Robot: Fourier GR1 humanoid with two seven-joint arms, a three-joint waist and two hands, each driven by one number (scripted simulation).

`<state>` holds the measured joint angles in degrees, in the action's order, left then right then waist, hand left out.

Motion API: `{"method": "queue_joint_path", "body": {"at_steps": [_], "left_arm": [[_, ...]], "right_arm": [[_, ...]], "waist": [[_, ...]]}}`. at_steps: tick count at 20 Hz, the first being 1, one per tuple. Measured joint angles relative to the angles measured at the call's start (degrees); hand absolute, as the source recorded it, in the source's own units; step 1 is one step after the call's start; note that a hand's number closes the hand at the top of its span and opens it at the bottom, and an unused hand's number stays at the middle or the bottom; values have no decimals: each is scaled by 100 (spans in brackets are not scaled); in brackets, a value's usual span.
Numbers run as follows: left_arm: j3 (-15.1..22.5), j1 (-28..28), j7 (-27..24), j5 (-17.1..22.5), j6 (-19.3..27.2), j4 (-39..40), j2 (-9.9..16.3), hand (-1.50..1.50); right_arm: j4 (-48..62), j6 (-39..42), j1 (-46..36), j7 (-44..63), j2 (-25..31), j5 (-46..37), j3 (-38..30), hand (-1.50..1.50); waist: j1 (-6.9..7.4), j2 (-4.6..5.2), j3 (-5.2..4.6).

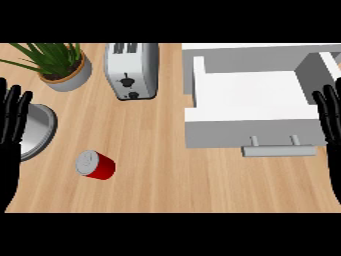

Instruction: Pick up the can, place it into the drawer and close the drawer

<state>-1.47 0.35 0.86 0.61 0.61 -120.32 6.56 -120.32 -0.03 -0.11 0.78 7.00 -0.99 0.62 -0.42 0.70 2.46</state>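
The red can (95, 164) stands upright on the wooden surface (173, 175), at about 8 o'clock from the open white drawer (250, 102), well apart from it. Both hands rest at the edges, left hand (3, 125) and right hand (340, 120), fingers straight and spread, holding nothing.

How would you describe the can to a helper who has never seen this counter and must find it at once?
Start at the wooden counter, then look toward its left front, below the silver toaster and right of the round grey metal dish. There stands the small red can with a silver lid, upright. It is the only red thing there.
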Motion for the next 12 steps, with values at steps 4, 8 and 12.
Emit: {"method": "queue_joint_path", "body": {"at_steps": [4, 8, 12], "left_arm": [[299, 3, -128, 395, -569, -35, 118, -150], [751, 346, 113, 805, -1233, -50, 354, -150], [933, 883, 737, 996, -1510, -359, 636, -150]], "right_arm": [[45, -80, -14, -97, -103, -2, -20, -150], [251, -179, 82, 159, -136, -13, -109, -150], [207, -251, 345, 752, -104, 17, -210, -150]], "waist": [[20, -46, -157], [47, -54, -215], [62, -73, -234]]}}
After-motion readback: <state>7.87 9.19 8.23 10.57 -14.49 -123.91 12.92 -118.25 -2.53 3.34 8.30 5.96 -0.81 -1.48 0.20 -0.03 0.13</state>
